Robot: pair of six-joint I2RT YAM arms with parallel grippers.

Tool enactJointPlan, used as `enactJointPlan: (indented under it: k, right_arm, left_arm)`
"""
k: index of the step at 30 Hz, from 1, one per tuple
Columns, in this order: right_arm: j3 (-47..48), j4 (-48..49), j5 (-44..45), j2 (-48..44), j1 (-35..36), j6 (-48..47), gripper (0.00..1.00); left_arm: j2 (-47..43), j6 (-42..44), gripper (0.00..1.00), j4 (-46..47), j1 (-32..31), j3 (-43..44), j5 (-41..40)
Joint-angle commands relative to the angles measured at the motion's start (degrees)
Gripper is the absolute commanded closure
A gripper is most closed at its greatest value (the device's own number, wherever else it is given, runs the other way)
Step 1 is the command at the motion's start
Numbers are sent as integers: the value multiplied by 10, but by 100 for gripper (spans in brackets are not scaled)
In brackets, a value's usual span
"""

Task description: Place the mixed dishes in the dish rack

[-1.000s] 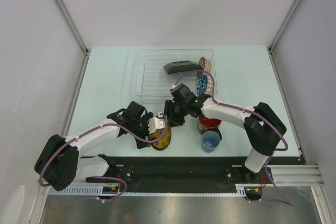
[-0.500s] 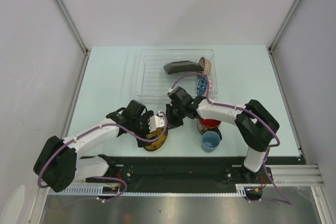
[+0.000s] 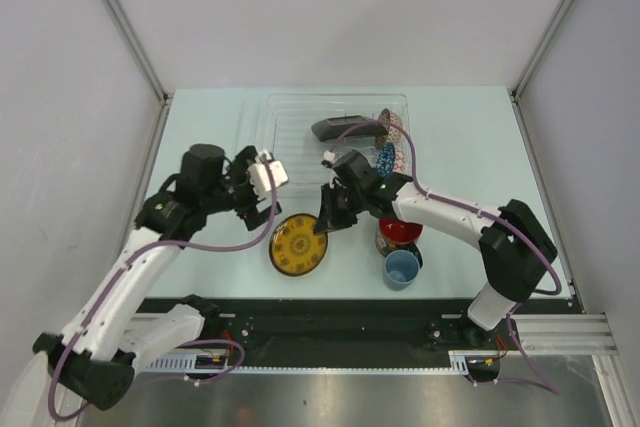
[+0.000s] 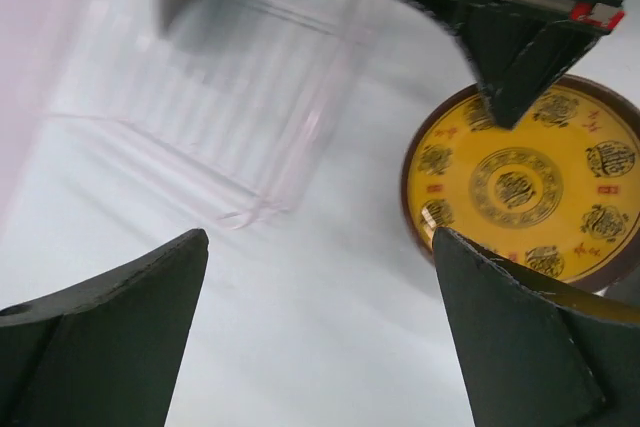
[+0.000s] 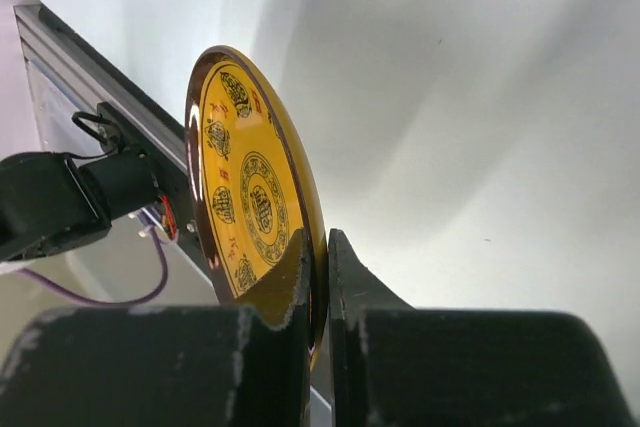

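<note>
My right gripper (image 5: pixel 318 277) is clenched on the rim of the yellow round saucer (image 3: pixel 299 243), at 6 o'clock from the dish rack (image 3: pixel 275 137) on the counter (image 3: pixel 200 147). Next, I judge, comes a lift and carry toward 12 o'clock into the rack. Only the right wrist view shows the rim pinched between the fingers (image 5: pixel 283 297); the left gripper (image 3: pixel 262 197) hangs released at the saucer's 10 o'clock.
</note>
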Motion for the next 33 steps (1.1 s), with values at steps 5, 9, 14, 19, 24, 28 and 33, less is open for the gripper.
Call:
enactJointPlan:
  k: [5, 9, 14, 19, 24, 28, 33]
  right_arm:
    - [107, -22, 195, -158, 12, -261, 100]
    - [120, 77, 300, -224, 15, -442, 100]
    - [119, 167, 341, -229, 25, -839, 100]
    - [118, 187, 422, -183, 12, -1059, 100]
    - [107, 146, 420, -157, -11, -1104, 100]
    - [72, 138, 372, -160, -25, -1112, 100]
    - [44, 119, 346, -166, -31, -1095, 100]
  left_arm:
    - [-97, -63, 0, -38, 137, 101, -16]
    - [-113, -116, 0, -10, 204, 87, -31]
    - [-95, -163, 1, -2, 305, 81, 20]
    - [-68, -188, 0, 15, 364, 70, 54]
    - [-42, -205, 0, 35, 396, 64, 73]
    - [-22, -221, 0, 45, 404, 68, 90]
    - [-21, -230, 0, 60, 405, 61, 94]
